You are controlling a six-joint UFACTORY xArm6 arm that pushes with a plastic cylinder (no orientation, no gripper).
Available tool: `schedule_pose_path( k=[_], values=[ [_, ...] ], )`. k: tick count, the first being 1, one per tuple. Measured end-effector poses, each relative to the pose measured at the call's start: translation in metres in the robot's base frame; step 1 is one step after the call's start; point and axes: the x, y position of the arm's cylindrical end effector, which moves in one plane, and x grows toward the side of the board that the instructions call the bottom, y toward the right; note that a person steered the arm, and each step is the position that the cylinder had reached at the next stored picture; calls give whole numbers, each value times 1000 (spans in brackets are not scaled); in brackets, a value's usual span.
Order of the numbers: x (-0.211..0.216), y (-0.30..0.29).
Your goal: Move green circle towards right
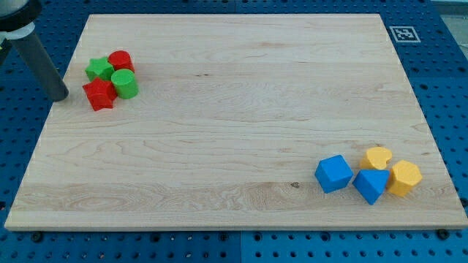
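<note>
Board: a pale wooden board [241, 109] lies on a blue pegboard surface [446, 58], with a small black-and-white marker [404, 33] at its top right corner.
Green circle: the green circle [125, 84] stands near the board's top left corner, a short round cylinder with a flat top, bright green all over.
Its neighbours: it sits packed in a tight cluster, with a red round-topped block [121, 61] just above it, a green star-like block [99, 70] just to its left and a red star-like block [99, 94] at its lower left; whether they actually touch it I cannot tell.
Open room: to the circle's right the board is bare wood across the whole width to the right edge.
Far corner: near the bottom right corner a blue cube [333, 173], a blue triangular block [371, 184] and two yellow blocks, one upper [378, 157] and one further right [404, 177], huddle together, well apart from the circle.
Tool: my tip [61, 96] is a bare dark rod holding nothing, planted at the board's left edge, just left of the red star-like block and apart from it.
Tip versus circle: the cluster's left blocks stand between my tip and the green circle.
</note>
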Motion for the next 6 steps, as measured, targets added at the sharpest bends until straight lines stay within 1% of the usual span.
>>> schedule_pose_path(
  k=[1,2,3,4,5,6],
  values=[
    [-15,51],
    [-33,116],
    [-37,157],
    [-37,185],
    [-35,196],
    [-32,192]
  ],
)
